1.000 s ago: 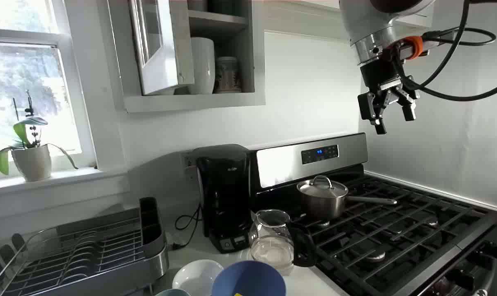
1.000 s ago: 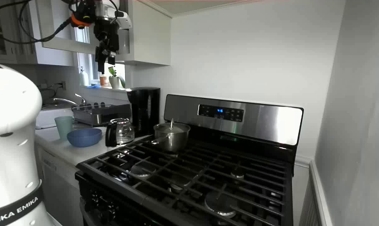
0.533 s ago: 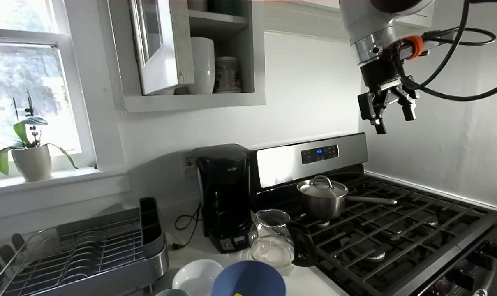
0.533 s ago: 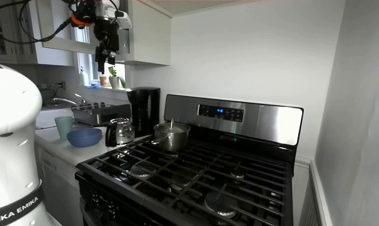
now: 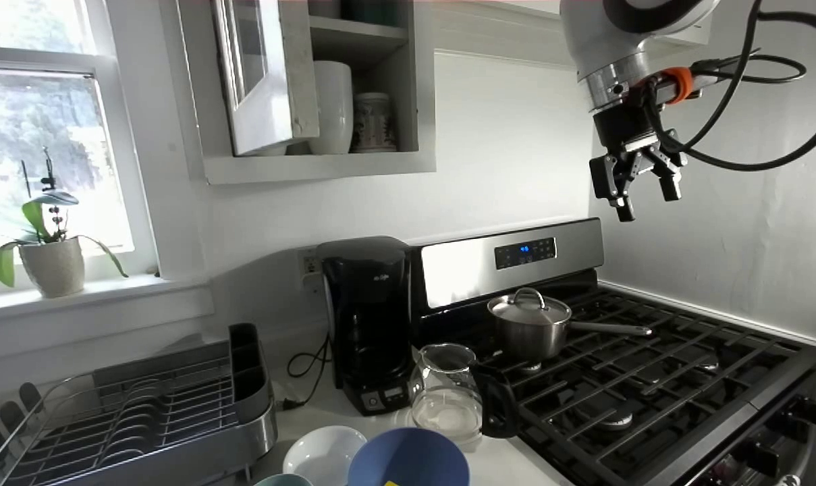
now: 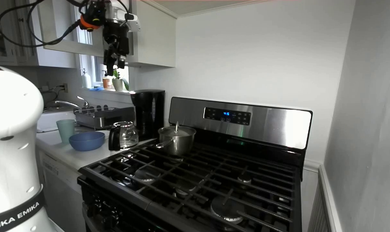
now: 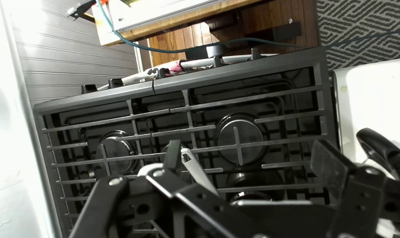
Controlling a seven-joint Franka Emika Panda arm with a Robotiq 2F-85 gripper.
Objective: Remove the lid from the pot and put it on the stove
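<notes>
Lid on the pot atop the stove

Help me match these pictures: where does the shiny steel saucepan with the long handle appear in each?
In an exterior view: the saucepan right of centre.
In an exterior view: the saucepan slightly left of centre.
Wrist view: only its handle shows, below centre.
Shared landmark: black cast-iron stove grates.

Pot on stove (bowl on counter)

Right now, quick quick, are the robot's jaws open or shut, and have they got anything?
Gripper: open, jaws apart, holding nothing; the lid is on the pot.
</notes>
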